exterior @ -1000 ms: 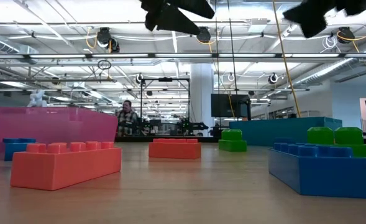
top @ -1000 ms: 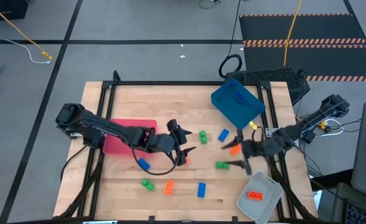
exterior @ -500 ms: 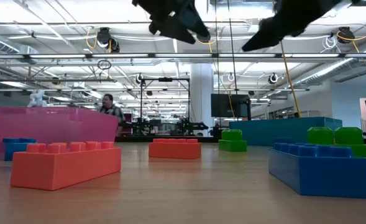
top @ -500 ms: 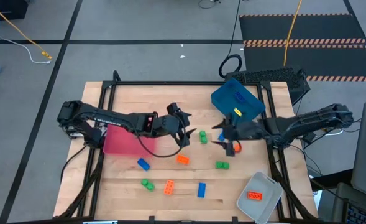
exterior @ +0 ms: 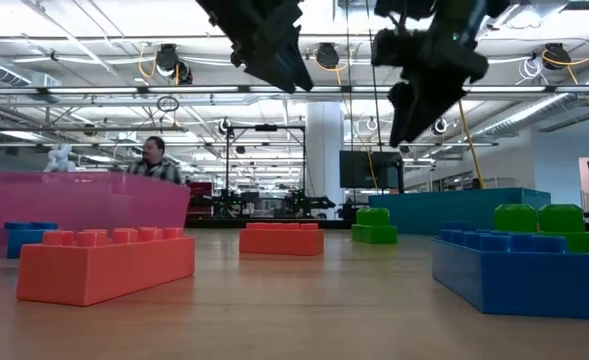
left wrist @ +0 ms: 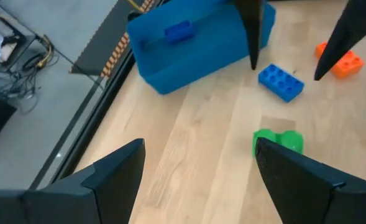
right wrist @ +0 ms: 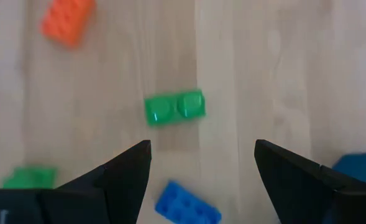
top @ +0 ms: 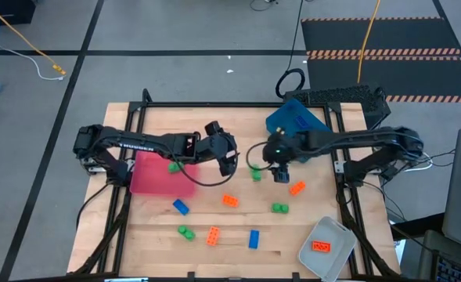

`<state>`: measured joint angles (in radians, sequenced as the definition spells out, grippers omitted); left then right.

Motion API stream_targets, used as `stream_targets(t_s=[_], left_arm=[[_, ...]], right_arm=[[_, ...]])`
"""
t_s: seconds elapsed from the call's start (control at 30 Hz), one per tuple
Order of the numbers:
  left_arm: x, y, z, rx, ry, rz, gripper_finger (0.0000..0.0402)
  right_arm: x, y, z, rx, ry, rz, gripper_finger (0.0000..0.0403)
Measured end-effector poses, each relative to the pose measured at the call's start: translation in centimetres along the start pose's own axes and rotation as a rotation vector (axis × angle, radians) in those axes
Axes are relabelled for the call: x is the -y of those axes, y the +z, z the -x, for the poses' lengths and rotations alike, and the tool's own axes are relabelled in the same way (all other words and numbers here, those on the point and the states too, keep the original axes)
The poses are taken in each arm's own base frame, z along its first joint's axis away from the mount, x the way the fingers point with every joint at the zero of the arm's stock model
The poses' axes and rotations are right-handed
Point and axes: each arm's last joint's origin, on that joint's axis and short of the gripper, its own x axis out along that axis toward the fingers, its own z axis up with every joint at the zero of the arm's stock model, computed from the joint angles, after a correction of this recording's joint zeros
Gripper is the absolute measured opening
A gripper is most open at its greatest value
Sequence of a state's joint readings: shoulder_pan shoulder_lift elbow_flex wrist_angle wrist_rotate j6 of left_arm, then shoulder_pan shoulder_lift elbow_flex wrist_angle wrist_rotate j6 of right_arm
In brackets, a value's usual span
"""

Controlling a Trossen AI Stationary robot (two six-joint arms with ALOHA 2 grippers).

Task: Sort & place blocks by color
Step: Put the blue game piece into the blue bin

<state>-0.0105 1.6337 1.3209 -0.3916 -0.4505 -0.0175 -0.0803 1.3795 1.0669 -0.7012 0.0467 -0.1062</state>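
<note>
Near the middle of the wooden counter (top: 214,129), both arms reach inward from opposite sides and nearly meet. The left gripper (top: 228,160) hangs above the bare wood just right of the red tray (top: 156,182), its jaws spread wide and empty. The right gripper (top: 280,173) hangs beside the blue tray (top: 297,127), its jaws also parted with nothing between them; in the right wrist view a green block (right wrist: 174,107) lies on the wood ahead of its open jaws.

The blocks are scattered. One green block (top: 173,166) lies in the red tray. That green block (top: 255,174) between the two grippers sits on the counter, with a blue block (left wrist: 281,81) just beyond it, close to the blue tray. An orange block (top: 297,188) lies right of the right gripper, and another orange block (top: 230,200) sits nearer the counter's centre. A further green block (top: 279,207) lies below these. Along the near edge lie a blue block (top: 181,207), a green one (top: 186,232), an orange one (top: 213,236) and another blue one (top: 253,239). The clear-grey tray (top: 324,249) at the right corner holds an orange block (top: 321,246). In the low view a person (exterior: 153,159) shows far off behind the red tray.
</note>
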Motion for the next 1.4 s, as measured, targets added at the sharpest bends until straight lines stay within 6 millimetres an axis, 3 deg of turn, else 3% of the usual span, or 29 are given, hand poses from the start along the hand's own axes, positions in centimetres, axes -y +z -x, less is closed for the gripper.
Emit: stream_targets(t_s=[0.37,0.63,0.83,1.1,1.4], left_arm=[[-0.1,-2.0,0.2,-0.192,0.006,-0.055,0.0308],[0.2,-2.5,0.4,-0.236,0.005,-0.046,0.0308],[0.2,-2.5,0.5,-0.235,0.006,-0.035,0.0308],[0.4,-2.5,0.5,-0.231,0.002,-0.042,0.0308],[0.4,-2.5,0.5,-0.228,0.002,-0.043,0.0308]], right_arm=[[0.0,-0.7,-4.2,-0.253,0.009,0.11,0.0279],[-0.4,-1.7,-4.2,-0.365,0.043,0.195,0.0279],[-0.5,-3.5,-5.3,-0.421,0.022,0.213,0.0279],[-0.6,-4.5,-6.5,-0.399,-0.007,0.343,0.0279],[-0.7,-5.3,-7.1,-0.396,-0.005,0.348,0.0279]])
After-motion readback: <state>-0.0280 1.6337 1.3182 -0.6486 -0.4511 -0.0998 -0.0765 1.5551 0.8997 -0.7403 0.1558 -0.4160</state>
